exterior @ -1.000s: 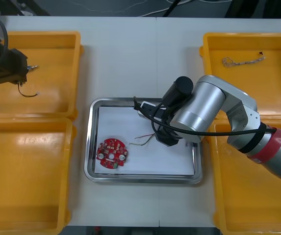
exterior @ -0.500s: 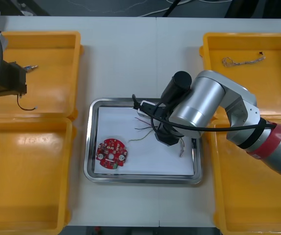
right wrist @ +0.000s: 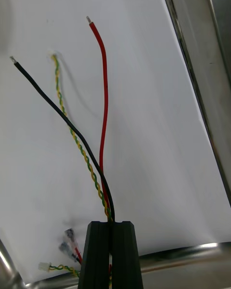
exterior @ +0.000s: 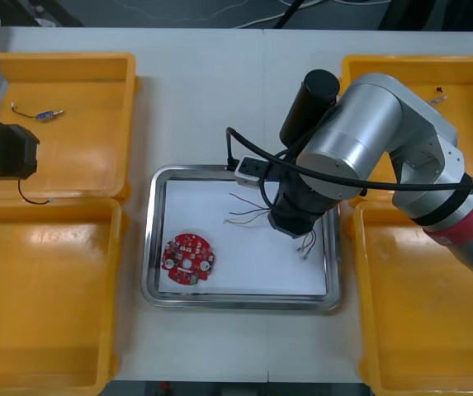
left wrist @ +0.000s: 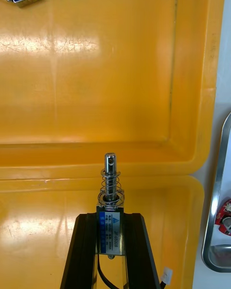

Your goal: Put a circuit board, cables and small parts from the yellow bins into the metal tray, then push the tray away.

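Above the white-lined metal tray [exterior: 148, 247], my right gripper [exterior: 290, 224] is shut on a bundle of cables [exterior: 244, 213]. In the right wrist view its fingers [right wrist: 98, 250] pinch a red cable [right wrist: 103, 101], a black cable [right wrist: 62, 111] and a twisted yellow-green one [right wrist: 77, 139]; the bare ends hang above the white liner. A round red circuit board [exterior: 188, 257] lies in the tray's near left part. At the table's left edge my left gripper [exterior: 21, 157] is shut on a small metal part [left wrist: 110, 188] with a spring, above the wall between the two left bins.
A second small metal part [exterior: 42, 114] with a blue body lies in the far left yellow bin [exterior: 129, 124]. The near left bin [exterior: 46, 297] and the near right bin [exterior: 426, 330] hold nothing. The tray's rim [left wrist: 219, 212] lies just past the bins' right walls.
My right gripper has risen, lifting the cables with it. My left gripper has carried the small metal part towards the near side, its black wire trailing.
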Robot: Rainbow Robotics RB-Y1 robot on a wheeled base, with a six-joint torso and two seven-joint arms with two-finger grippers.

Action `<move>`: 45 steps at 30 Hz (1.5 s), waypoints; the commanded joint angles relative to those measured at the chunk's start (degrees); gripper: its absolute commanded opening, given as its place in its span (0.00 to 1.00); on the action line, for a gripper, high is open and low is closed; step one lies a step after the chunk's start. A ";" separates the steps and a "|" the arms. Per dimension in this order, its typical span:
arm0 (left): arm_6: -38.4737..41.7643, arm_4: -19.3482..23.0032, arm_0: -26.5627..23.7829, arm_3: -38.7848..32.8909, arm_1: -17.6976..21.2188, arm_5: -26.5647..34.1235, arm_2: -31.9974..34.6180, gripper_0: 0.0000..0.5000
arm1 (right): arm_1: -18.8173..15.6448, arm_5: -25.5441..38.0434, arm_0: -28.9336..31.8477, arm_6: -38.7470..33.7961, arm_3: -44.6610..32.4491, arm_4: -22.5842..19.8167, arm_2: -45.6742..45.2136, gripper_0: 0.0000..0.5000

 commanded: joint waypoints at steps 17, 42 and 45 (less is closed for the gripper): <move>-9.43 1.39 1.02 -3.37 2.58 0.40 0.34 0.00 | 1.04 5.85 7.35 12.71 -12.84 -0.49 -3.72 0.00; -9.43 0.42 1.37 -3.37 2.58 0.40 0.25 0.00 | 1.47 -3.38 16.75 18.33 -14.16 10.76 4.72 0.05; -9.43 0.16 1.46 -3.37 2.58 0.40 0.34 0.00 | 1.39 -3.38 17.19 19.21 -14.42 10.76 4.81 0.05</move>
